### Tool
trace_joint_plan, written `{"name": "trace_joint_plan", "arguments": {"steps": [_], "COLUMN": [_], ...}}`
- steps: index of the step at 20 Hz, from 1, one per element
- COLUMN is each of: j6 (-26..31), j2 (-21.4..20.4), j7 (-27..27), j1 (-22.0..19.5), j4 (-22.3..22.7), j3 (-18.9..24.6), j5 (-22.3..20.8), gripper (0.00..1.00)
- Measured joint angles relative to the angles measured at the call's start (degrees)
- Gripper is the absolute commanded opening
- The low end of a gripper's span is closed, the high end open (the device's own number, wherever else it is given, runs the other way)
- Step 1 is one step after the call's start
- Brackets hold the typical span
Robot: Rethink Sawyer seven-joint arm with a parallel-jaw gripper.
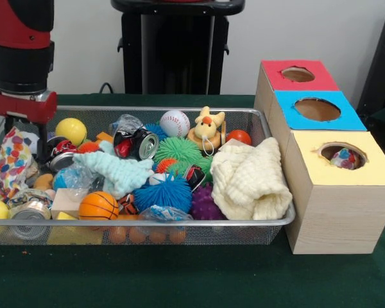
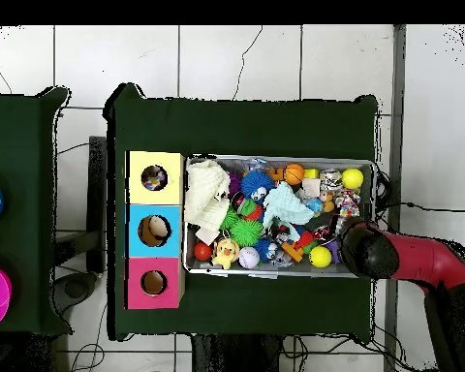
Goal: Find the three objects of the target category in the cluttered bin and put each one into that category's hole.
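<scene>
One dotted cloth (image 1: 13,160) sits at the bin's (image 1: 179,230) 9 o'clock end in front view, touching the gripper (image 1: 43,144); its fingers are apart, not clamped. Likely about to grasp. Next, lift and carry to the yellow box's hole (image 1: 342,156) at 3 o'clock, which already shows something dotted.

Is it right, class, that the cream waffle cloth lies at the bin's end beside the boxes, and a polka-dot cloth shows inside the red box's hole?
Not quite. The waffle cloth does lie at the bin's end beside the boxes, but the polka-dot cloth shows inside the yellow box's hole, not the red one's. The front view shows it.
</scene>
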Motion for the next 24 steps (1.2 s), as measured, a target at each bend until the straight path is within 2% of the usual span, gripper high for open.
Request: {"name": "trace_joint_plan", "arguments": {"steps": [8,24], "j6": [1.29,1.23], "j2": [-1.96,0.71], "j7": [0.0,0.0], "j1": [0.3,0.5], "j4": [-0.01,-1.48], "j3": [0.01,0.0], "j5": [1.06,0.95], "gripper": [1.0,1.0]}}
